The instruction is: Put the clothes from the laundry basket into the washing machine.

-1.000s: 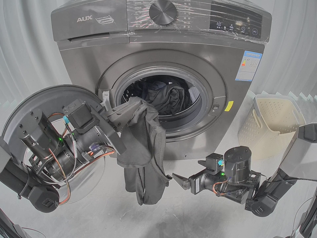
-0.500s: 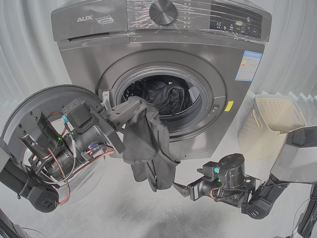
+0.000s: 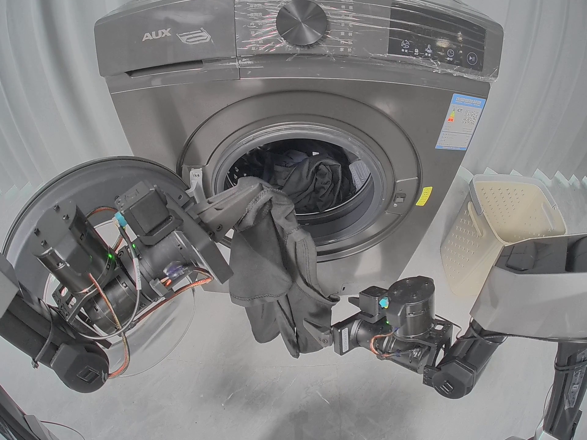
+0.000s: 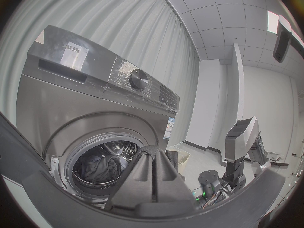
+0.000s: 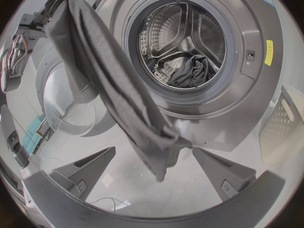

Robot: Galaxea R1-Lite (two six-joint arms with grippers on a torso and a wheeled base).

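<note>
Grey floor [image 3: 244, 392], pale curtain [image 3: 36, 62] behind the washer [image 3: 159, 111]. Door [image 3: 67, 184] is swung fully open to the washer's left as the robot faces it. That leaves the drum [image 5: 171, 26] mouth exposed, with dark clothes [image 3: 312, 181] piled at the bottom inside. Left claw [image 3: 235, 195] sits just in front of the drum mouth, at its left edge, clenched on the top of a grey garment [image 3: 269, 258]. Left wrist view shows both fingers [image 4: 139, 181] pressed together with cloth bunched at the tips. Garment hangs down the washer front, outside the drum, with its lower end off the floor below the mouth. Right claw [image 5: 155, 162] is low in front of the washer, under the mouth, released with fingers spread wide. Garment's hem dangles between them; can't tell if it touches either finger. Basket [image 3: 507, 181], cream and perforated, stands on the floor just right of the washer, near its front corner.
</note>
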